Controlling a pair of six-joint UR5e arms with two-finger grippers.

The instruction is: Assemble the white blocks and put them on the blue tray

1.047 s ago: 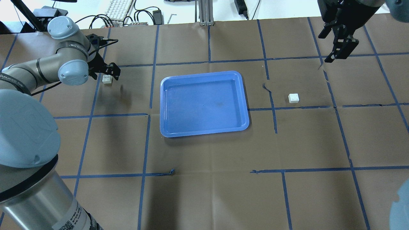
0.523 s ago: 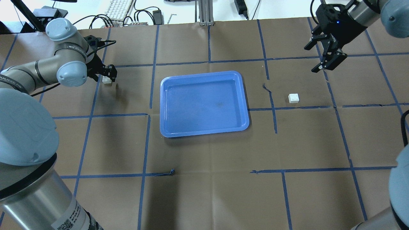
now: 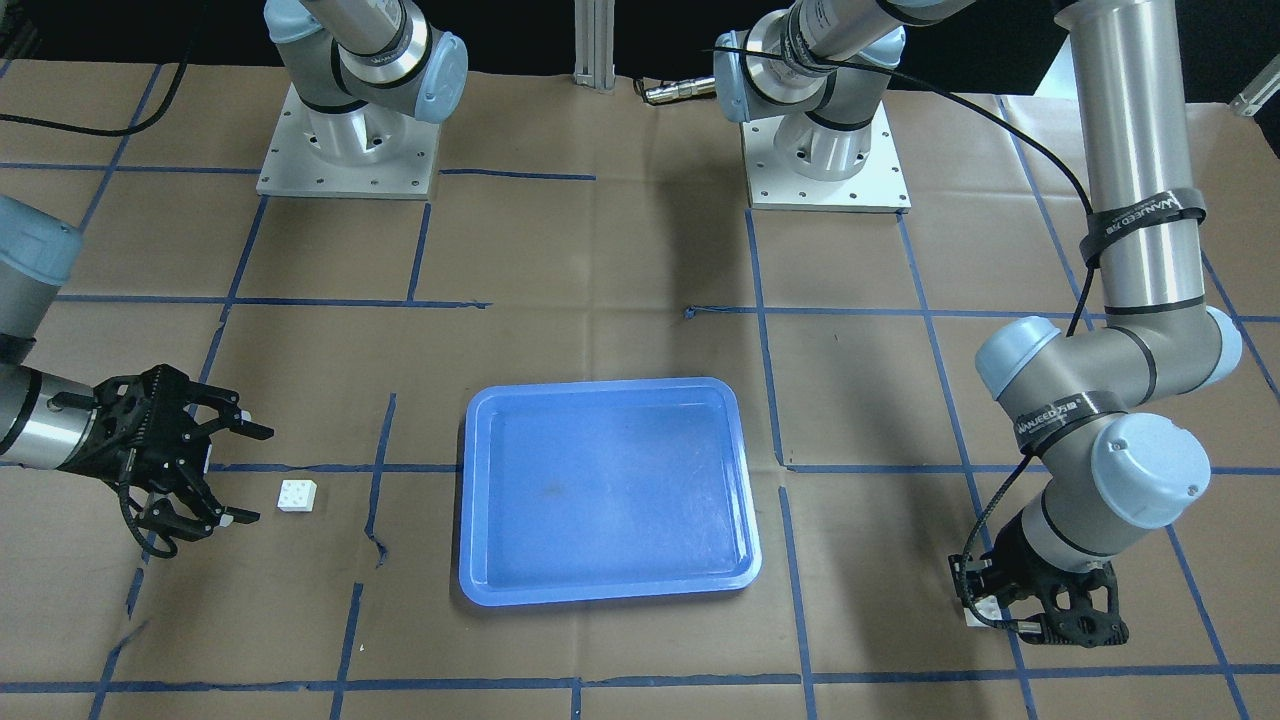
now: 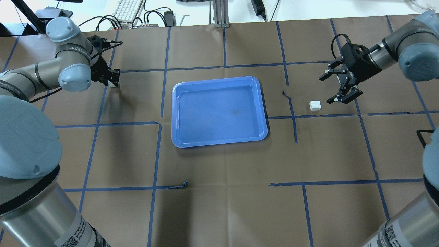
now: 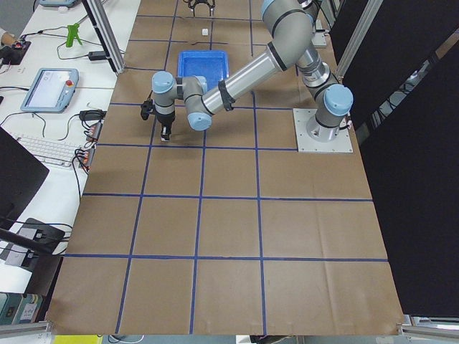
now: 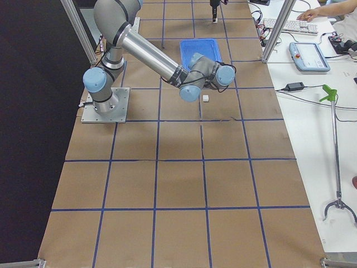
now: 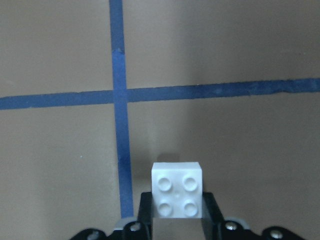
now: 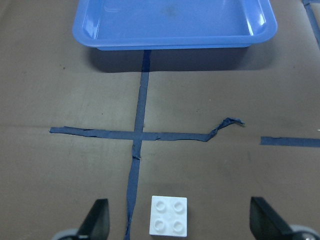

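Brown-papered table (image 4: 223, 212), blue tape grid (image 4: 155, 154), is carrying the blue tray (image 4: 219, 143). Left gripper (image 4: 113, 81) is clamping one white block (image 7: 177, 196), studs up; right gripper (image 4: 327, 90) is gaping, second white block (image 4: 315, 105) lying ahead of its jaws, untouched

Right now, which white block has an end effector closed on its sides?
The white block left of the blue tray in the overhead view: the left end effector pinches it. The other block lies free near the open right end effector.
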